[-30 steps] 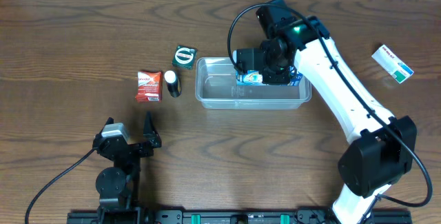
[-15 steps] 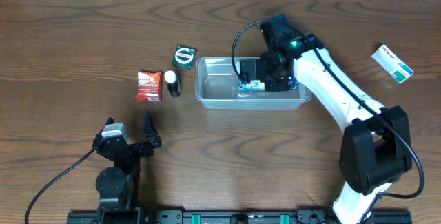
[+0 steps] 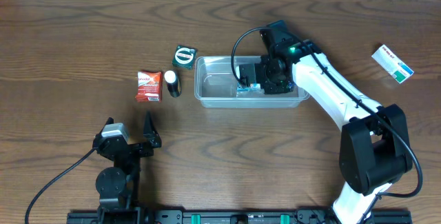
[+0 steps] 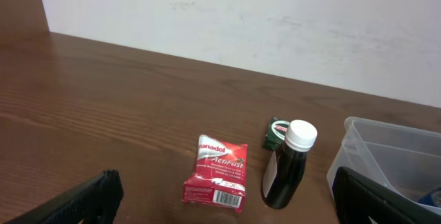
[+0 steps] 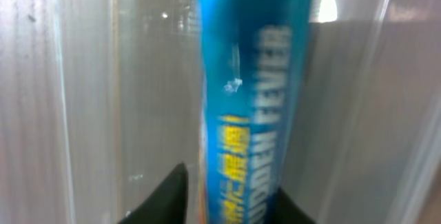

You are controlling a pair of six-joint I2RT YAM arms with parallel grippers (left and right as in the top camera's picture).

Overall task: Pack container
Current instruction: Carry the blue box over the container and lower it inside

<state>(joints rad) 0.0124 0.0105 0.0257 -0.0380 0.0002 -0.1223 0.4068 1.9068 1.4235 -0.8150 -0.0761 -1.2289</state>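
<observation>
Clear plastic container (image 3: 215, 87) on the wood table (image 3: 69, 45), right gripper (image 3: 256, 79) dipped inside its right half and letting go of a blue box (image 5: 248, 100). The left gripper (image 3: 129, 121), jaws spread empty, sits well apart, front-left of the container.

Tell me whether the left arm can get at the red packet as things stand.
Probably yes. The left end effector is open and the red packet lies just ahead with nothing between them; only the dark bottle stands close beside the packet.
</observation>
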